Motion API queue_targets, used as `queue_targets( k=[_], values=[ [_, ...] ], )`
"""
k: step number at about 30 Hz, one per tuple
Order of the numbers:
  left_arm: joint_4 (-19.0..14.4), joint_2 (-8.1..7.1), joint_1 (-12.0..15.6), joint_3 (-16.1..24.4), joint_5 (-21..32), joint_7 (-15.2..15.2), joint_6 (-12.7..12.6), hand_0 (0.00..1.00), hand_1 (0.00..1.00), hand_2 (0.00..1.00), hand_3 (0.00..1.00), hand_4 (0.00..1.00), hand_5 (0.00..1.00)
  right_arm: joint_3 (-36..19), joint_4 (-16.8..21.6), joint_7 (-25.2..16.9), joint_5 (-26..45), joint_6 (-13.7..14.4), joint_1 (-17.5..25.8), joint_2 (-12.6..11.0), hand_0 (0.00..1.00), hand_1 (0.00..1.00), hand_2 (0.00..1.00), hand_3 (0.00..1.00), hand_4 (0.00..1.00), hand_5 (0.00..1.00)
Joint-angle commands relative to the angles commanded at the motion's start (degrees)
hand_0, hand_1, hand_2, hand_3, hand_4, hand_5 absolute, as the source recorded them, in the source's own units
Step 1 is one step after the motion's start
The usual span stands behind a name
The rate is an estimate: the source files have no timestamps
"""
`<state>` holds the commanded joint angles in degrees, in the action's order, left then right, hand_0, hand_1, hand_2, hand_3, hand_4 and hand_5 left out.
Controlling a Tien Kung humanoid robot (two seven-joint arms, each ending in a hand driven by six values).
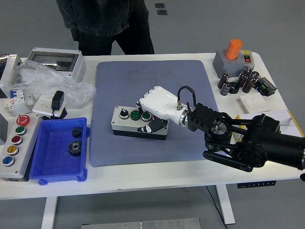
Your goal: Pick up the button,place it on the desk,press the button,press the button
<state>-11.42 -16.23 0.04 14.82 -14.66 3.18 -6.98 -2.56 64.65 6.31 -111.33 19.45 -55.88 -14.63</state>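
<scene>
The button box is a grey box with a black base, a black knob and two green buttons on top. It appears to lie on the blue mat, left of the mat's middle. My right hand is white on a black arm that comes in from the right. It is shut on the box's right part, with fingers over the top and the thumb on the front side. The hand hides the box's right end.
A blue bin with two gears and a coloured button panel stand at the left. A grey enclosure, plastic bag and adapter are at back left. An orange-topped box, capacitors and a yellow-white box are right. A person stands behind.
</scene>
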Motion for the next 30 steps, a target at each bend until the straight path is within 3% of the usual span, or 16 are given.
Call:
queue_targets(
  k=[1, 6, 12, 13, 18, 19, 23, 24, 29, 30],
  values=[
    [0.0, -0.01, 0.0, 0.0, 0.0, 0.0, 0.0, 0.61, 0.619, 0.588, 0.613, 0.585, 0.394, -0.1, 0.1, 0.0, 0.0, 0.0, 0.0, -0.1, 0.517, 0.581, 0.491, 0.309, 0.596, 0.002],
    [0.0, 0.01, -0.1, -0.1, 0.0, 0.0, 0.0, 0.61, 0.619, 0.588, 0.613, 0.578, 0.398, -1.0, 0.7, 0.2, -0.7, -0.9, 0.1, -0.5, 0.522, 0.586, 0.516, 0.311, 0.595, 0.002],
    [0.0, 0.07, 0.0, -0.3, 0.2, -0.1, 0.0, 0.61, 0.619, 0.588, 0.613, 0.578, 0.398, -2.6, 1.0, 1.0, -1.0, -4.3, 0.4, -0.8, 0.522, 0.586, 0.516, 0.311, 0.595, 0.002],
    [0.0, 0.07, 0.0, -0.4, 0.2, -0.1, 0.0, 0.61, 0.619, 0.588, 0.612, 0.569, 0.396, -2.8, 1.0, 1.2, -1.0, -4.9, 0.4, -0.8, 0.52, 0.614, 0.633, 0.506, 0.679, 0.024],
    [0.0, 0.07, 0.0, -0.3, 0.1, -0.2, 0.0, 0.61, 0.619, 0.588, 0.612, 0.569, 0.396, -3.6, 0.9, 2.0, -0.9, -6.8, 0.7, -0.9, 0.52, 0.614, 0.633, 0.506, 0.679, 0.024],
    [0.0, 0.08, 0.0, -0.4, 0.1, -0.2, 0.0, 0.609, 0.619, 0.587, 0.61, 0.561, 0.401, -3.8, 1.0, 2.2, -0.9, -7.0, 0.9, -1.0, 0.62, 0.678, 0.83, 0.996, 0.789, 0.134],
    [0.0, 0.17, 0.1, -0.5, 0.3, -0.1, 0.1, 0.609, 0.619, 0.587, 0.61, 0.561, 0.401, -5.0, 2.3, 2.6, -0.4, -7.7, 1.3, -1.9, 0.62, 0.678, 0.83, 0.996, 0.789, 0.134],
    [0.0, 0.18, 0.1, -0.6, 0.3, -0.2, 0.1, 0.607, 0.619, 0.587, 0.611, 0.552, 0.4, -5.5, 2.9, 2.7, -0.2, -7.8, 1.5, -2.2, 0.667, 0.727, 0.975, 0.998, 0.965, 0.305],
    [0.0, 0.19, 0.1, -0.6, 0.4, -0.3, 0.2, 0.607, 0.619, 0.587, 0.611, 0.552, 0.4, -8.1, 7.6, 3.0, 1.3, -8.1, 2.3, -4.4, 0.667, 0.727, 0.975, 0.998, 0.965, 0.305],
    [0.0, 0.19, 0.1, -0.6, 0.4, -0.3, 0.3, 0.606, 0.619, 0.587, 0.61, 0.548, 0.397, -8.8, 8.9, 3.2, 1.7, -8.2, 2.6, -5.0, 0.663, 0.733, 0.998, 0.998, 0.998, 0.371]
  ],
)
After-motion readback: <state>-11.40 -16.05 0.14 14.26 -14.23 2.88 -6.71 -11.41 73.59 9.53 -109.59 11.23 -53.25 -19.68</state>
